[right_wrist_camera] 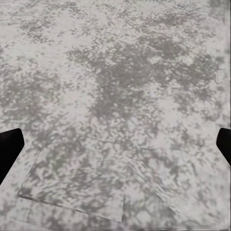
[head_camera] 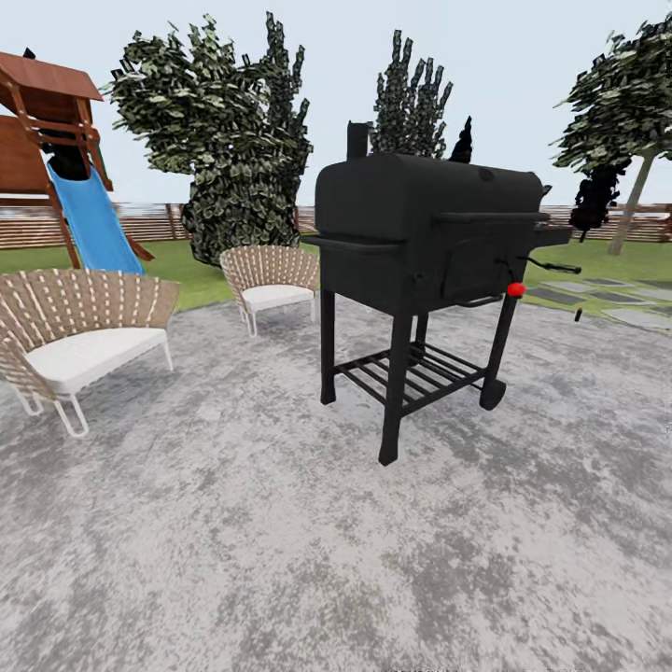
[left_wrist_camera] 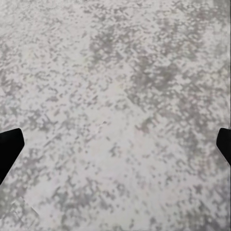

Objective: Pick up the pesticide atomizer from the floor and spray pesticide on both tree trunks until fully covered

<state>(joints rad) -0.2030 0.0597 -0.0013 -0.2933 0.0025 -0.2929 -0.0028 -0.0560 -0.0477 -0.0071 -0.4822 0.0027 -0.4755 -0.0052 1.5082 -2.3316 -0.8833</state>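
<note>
Two grippers, left (left_wrist_camera: 115, 144) and right (right_wrist_camera: 115, 144), are hanging with fingers spread wide, empty, over mottled grey paving (head_camera: 280, 560). Beyond, a black grill (head_camera: 420, 252) is standing beside two wicker chairs (head_camera: 84, 336). Farther off, lawn (head_camera: 187, 266), slide (head_camera: 93, 224), fence (head_camera: 149, 222) and dark trees (head_camera: 233, 140) are showing.

A matt black metal grill (head_camera: 425, 233) stands on rough mottled grey stone paving (head_camera: 280, 541) near woven wicker chairs (head_camera: 79, 327).

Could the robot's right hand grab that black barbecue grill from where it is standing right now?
Probably not. The grill stands well ahead across bare grey paving, and the right hand hangs open over that paving with nothing between its fingers. Nothing blocks the way; the robot would likely need to roll closer.
</note>
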